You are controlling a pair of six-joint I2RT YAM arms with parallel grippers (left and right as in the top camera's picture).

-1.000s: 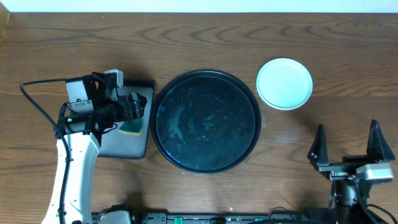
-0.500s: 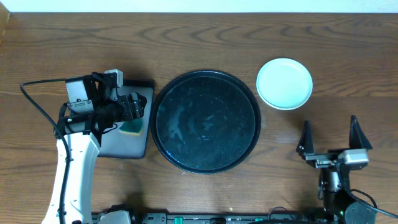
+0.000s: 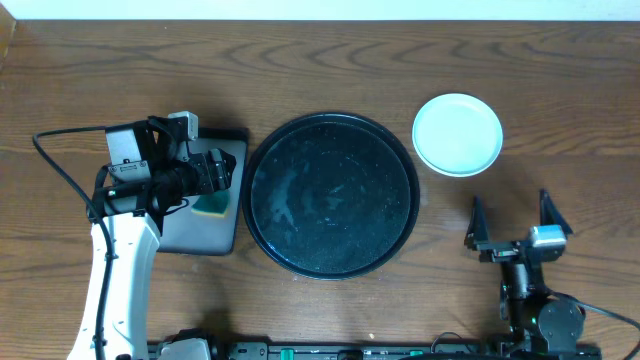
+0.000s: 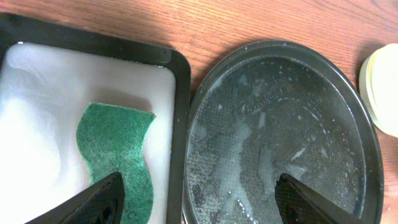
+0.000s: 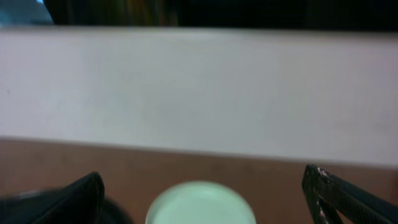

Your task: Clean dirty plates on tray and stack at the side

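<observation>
The large round black tray (image 3: pixel 332 194) sits mid-table, empty of plates, with wet soapy streaks; it also shows in the left wrist view (image 4: pixel 280 137). The plates (image 3: pixel 458 134) stand as one pile on the table right of the tray, a pale mint-blue one on top; how many are in the pile cannot be told. The pile's edge shows in the left wrist view (image 4: pixel 380 87), and it is blurred in the right wrist view (image 5: pixel 200 204). My left gripper (image 3: pixel 225 175) (image 4: pixel 199 199) is open and empty over the sponge tray's right edge. My right gripper (image 3: pixel 512 225) (image 5: pixel 203 174) is open and empty, near the front, facing the pile.
A smaller rectangular black tray (image 3: pixel 190 235) (image 4: pixel 181 124) left of the round tray holds white foam and a green sponge (image 3: pixel 212 206) (image 4: pixel 118 149). A pale wall runs along the table's far edge (image 5: pixel 199 93).
My right gripper has moved left and drawn back down, staying open. The left arm, the tray and the plates have not moved.
</observation>
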